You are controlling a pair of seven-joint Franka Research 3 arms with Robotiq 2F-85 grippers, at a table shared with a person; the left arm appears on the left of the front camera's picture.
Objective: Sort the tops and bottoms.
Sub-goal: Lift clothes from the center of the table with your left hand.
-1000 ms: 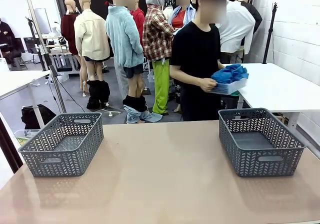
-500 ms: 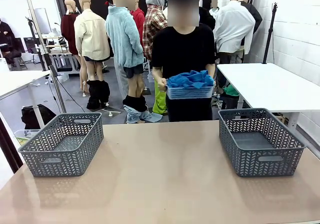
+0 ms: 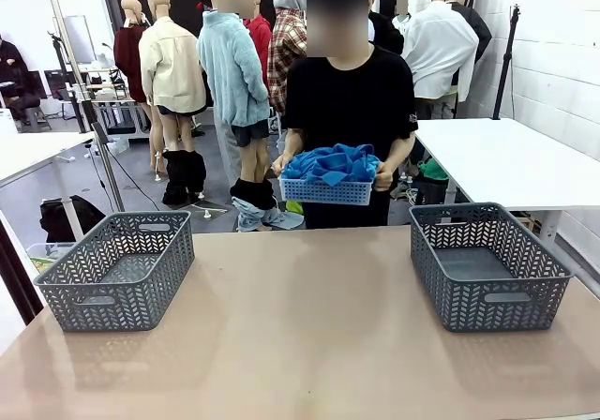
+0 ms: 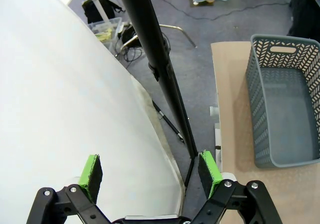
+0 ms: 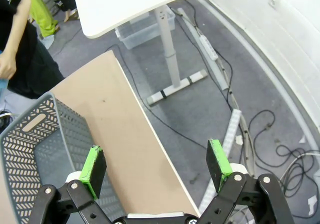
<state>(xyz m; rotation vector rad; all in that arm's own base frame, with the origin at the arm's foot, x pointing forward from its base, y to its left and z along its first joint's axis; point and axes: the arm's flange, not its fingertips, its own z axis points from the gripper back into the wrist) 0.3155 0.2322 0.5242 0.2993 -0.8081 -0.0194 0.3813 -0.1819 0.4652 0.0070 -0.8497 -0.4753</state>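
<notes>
Far side, the person [image 3: 349, 92] holds a blue tray [image 3: 326, 192] heaped with the tops [image 3: 328, 162], just beyond the table [image 3: 300, 345], while the left gripper [image 4: 152, 171] and right gripper [image 5: 156, 166] both gape wide, gripping nothing.

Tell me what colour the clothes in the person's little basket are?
The clothes are blue, some turquoise; the front view shows them best.

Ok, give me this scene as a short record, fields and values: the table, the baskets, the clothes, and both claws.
table: tan top, two baskets on it
left grey basket: near the table's left edge, bare floor showing
right grey basket: near the right edge, bare floor showing
blue garments: piled in the small blue basket
small blue basket: held by the person at the far side, off the table
left claw: open, holding nothing
right claw: open, holding nothing
</notes>
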